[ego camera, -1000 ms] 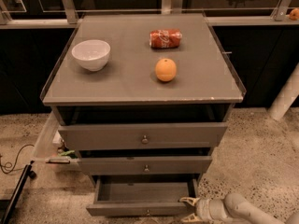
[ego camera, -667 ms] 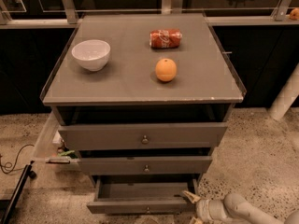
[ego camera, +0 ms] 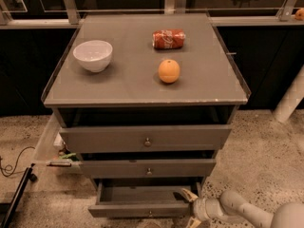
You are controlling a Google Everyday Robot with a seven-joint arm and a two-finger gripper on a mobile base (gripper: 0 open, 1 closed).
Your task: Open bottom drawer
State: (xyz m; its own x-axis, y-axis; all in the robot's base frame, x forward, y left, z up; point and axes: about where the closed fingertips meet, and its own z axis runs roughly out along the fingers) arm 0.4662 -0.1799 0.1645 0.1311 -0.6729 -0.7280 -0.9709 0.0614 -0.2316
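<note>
Noting handling first: the bottom drawer (ego camera: 137, 209) sits lowest in the grey cabinet (ego camera: 133, 87), under the middle drawer (ego camera: 114, 168). Its front stands proud of that one, with the inside floor in view. We judge it already partly open.

It reads as a rigid, flat-fronted box on runners: stiff, not fragile, and probably light, since we see nothing in it, though the rear is in shadow. We expect a smooth slide with some drag. The pull must run straight out, or the drawer may rack sideways.

Grip points: the small round knob (ego camera: 149, 213) at centre front is smooth metal, likely slippery, with little to pinch. The top lip of the front looks the better hold.

The gripper (ego camera: 189, 208) is low, at the drawer's right front corner. Its fingers (ego camera: 186, 195) are spread apart, one above the lip and one below the front. We cannot tell from this angle whether they touch the panel. We judge that an off-centre hold here risks skewing the drawer.
</note>
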